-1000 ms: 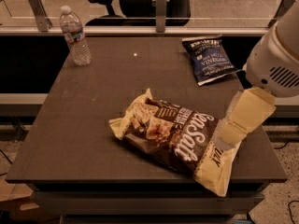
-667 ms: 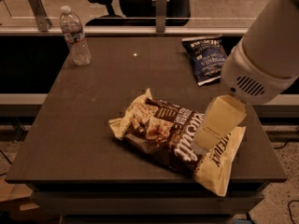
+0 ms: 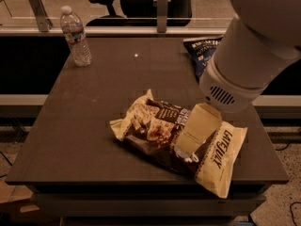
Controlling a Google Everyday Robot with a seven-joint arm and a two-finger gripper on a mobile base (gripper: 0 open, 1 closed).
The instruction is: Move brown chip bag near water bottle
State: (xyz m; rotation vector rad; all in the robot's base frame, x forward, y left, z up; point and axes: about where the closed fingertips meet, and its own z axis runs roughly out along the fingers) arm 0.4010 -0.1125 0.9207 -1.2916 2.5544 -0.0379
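The brown chip bag [image 3: 160, 126] lies flat on the dark table [image 3: 84, 121], towards the front right, with cream-yellow ends and white lettering. The water bottle [image 3: 75, 36] stands upright at the table's far left corner, well apart from the bag. My gripper [image 3: 184, 153] comes down from the large white arm at the upper right and sits over the middle of the chip bag, its cream-coloured finger housing covering part of the lettering. The fingertips are well above the bag's surface.
A smaller dark-blue bag [image 3: 201, 52] lies at the far right of the table, partly hidden behind my arm. An office chair [image 3: 136, 1] and metal posts stand behind the table. The table's front edge runs under the chip bag's right end.
My arm has swung left and down, from the bag's right end to over its middle. The bag and the bottle have not moved.
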